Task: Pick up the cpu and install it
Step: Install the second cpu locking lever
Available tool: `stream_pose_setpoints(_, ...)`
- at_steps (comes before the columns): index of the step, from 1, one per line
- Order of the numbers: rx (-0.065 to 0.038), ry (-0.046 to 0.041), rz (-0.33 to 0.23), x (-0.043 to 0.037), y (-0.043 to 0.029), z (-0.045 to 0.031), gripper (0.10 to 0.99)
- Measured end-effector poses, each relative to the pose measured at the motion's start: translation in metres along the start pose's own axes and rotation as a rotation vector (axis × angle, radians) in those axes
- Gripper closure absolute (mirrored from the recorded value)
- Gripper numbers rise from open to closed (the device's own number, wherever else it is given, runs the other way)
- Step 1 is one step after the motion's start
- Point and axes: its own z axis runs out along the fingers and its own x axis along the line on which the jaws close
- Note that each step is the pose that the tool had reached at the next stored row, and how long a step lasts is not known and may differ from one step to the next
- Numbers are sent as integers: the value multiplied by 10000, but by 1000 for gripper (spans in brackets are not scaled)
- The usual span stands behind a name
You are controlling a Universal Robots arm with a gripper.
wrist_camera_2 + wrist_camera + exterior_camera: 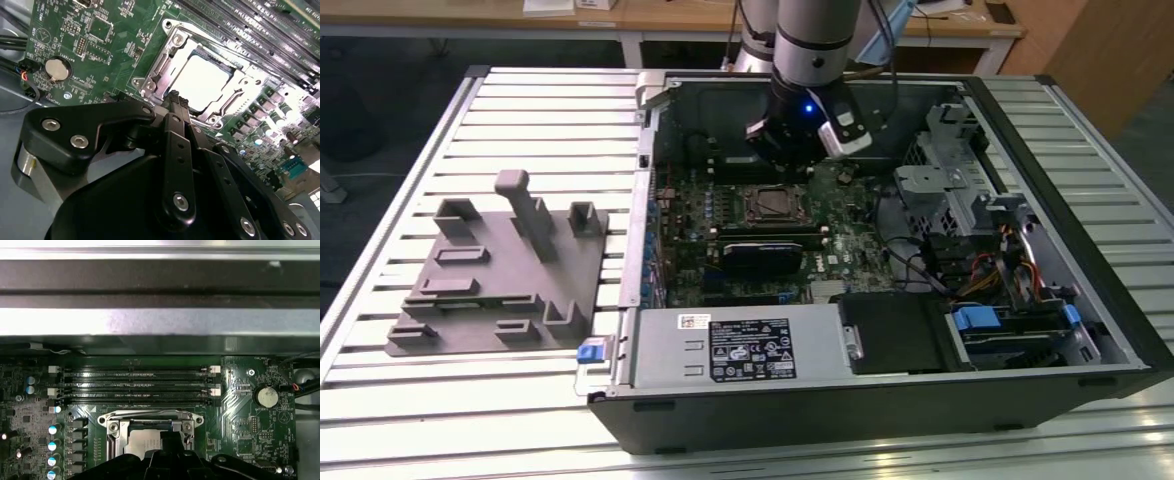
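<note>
Silver cpu (204, 80) seated in socket, fingers (175, 107) closed, empty.

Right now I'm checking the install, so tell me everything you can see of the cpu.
The cpu is a flat square chip with a bright, silvery metal top. It lies flat in the motherboard socket, framed by the metal retention bracket. In the second wrist view the end effector hangs just beside its edge; contact cannot be judged. In the first wrist view the end effector partly hides it.
</note>
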Motion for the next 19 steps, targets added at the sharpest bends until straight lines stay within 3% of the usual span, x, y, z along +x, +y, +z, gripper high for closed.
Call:
stream_pose_setpoints(7,0,0,0,-2,-7,-166,980)
stream_pose_setpoints(10,10,0,1,-3,-33,-178,980)
stream_pose_setpoints(19,11,0,0,-9,-273,-197,980)
